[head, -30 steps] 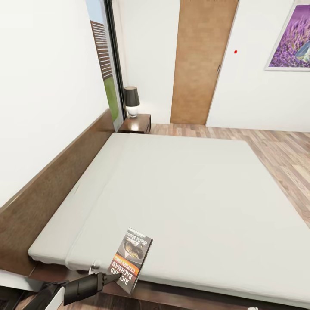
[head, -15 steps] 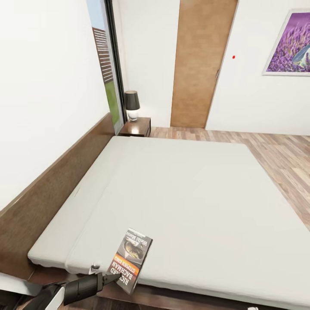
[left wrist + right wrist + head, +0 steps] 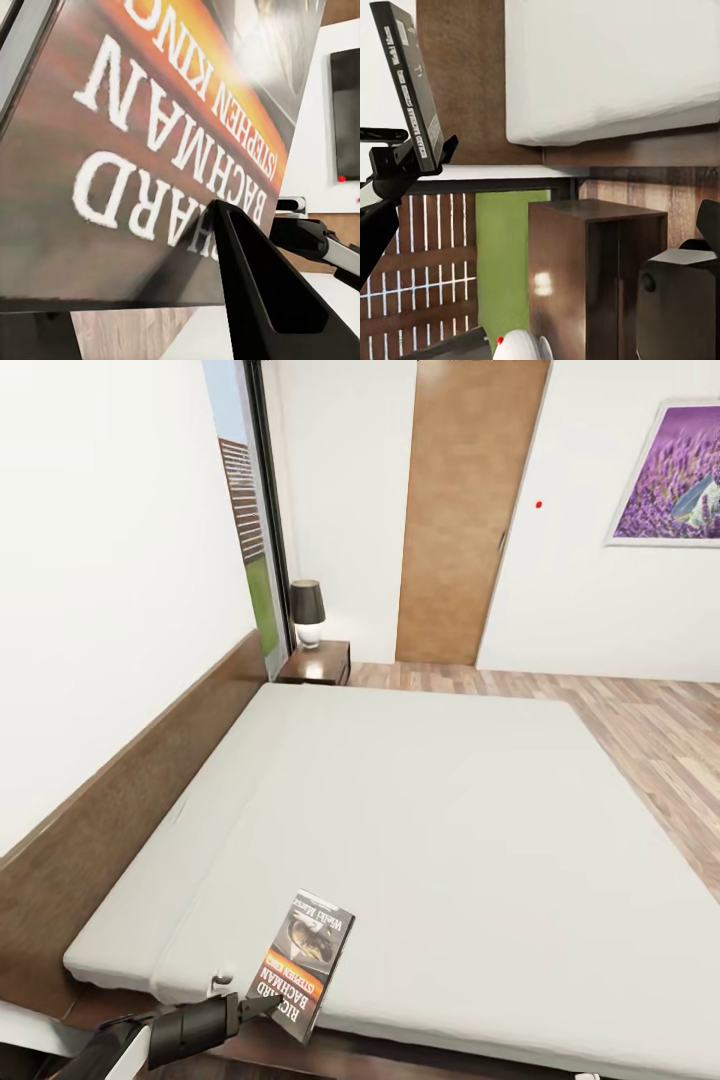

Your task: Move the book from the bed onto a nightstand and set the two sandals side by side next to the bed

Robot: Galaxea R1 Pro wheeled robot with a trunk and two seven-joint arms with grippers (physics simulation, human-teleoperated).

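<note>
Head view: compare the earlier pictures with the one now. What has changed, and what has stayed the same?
Only the camera moved: door, lamp and far nightstand sit lower in the picture, so the view tilted up. The left gripper still holds the book at the same spot in the picture, over the bed's near edge.

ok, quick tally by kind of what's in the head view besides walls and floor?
Book: 1, in the left gripper
Bed: 1
Nightstand: 1
Lamp: 1
Door: 1
Window: 1
Wall picture: 1
Total: 7
</note>
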